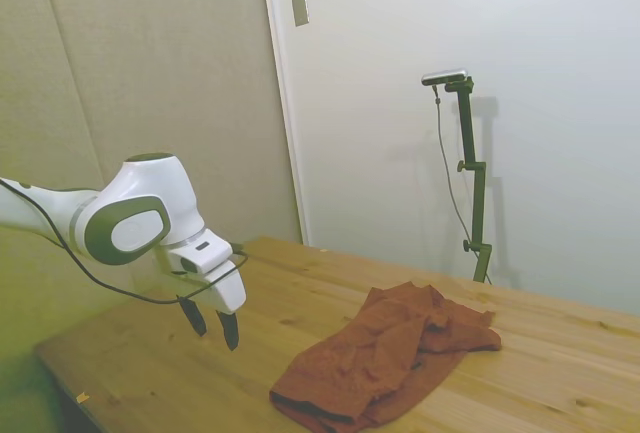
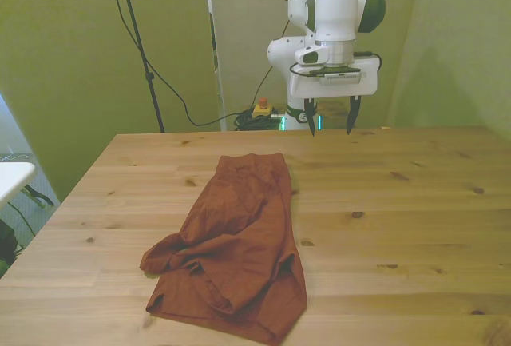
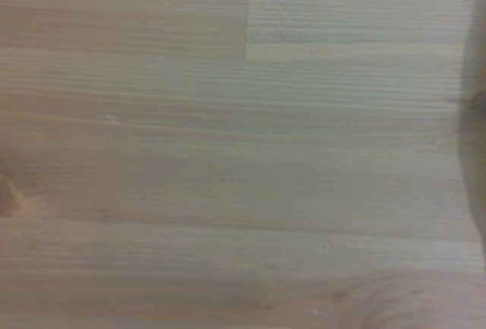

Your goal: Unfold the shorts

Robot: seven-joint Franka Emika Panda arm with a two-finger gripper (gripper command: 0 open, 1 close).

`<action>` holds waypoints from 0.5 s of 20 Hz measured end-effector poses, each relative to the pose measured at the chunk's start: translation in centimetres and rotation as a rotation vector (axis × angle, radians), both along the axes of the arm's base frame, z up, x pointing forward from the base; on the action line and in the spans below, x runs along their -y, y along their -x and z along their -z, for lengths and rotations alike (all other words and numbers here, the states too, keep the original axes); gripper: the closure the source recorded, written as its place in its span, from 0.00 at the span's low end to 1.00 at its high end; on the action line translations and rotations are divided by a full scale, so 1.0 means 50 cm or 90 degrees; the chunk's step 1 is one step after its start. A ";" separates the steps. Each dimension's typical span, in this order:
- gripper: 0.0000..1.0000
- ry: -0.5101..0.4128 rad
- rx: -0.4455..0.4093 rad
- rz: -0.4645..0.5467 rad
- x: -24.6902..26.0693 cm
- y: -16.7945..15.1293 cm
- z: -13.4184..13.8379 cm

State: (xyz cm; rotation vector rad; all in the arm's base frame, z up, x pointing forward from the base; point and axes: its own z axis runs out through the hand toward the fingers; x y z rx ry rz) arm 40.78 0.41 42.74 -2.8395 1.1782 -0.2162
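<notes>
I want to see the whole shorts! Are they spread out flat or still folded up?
Still folded up. The shorts lie bunched and doubled over on the table, with layers overlapping. The open gripper hangs apart from them.

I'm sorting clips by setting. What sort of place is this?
Probably a lab or test room, not a home: a robot arm works at a bare wooden table with only the shorts on it, plain walls around, cables on the floor.

Rust-red shorts (image 2: 239, 238), pale knotty wooden table (image 2: 415, 218), white arm (image 1: 130, 218), dark-fingered tool (image 2: 329, 121)
</notes>
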 end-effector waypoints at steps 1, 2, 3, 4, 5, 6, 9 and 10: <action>0.00 0.000 0.000 0.001 0.000 -0.001 0.000; 0.00 -0.002 -0.001 0.010 0.000 -0.001 0.002; 0.00 -0.004 0.000 0.017 0.009 -0.001 0.000; 0.00 -0.012 0.006 0.037 0.039 -0.003 -0.008; 0.00 -0.021 0.015 0.064 0.086 -0.006 -0.023; 0.00 -0.034 0.025 0.093 0.155 -0.007 -0.042; 0.00 -0.098 0.047 0.148 0.344 -0.005 -0.081; 0.00 -0.125 0.051 0.159 0.394 -0.011 -0.083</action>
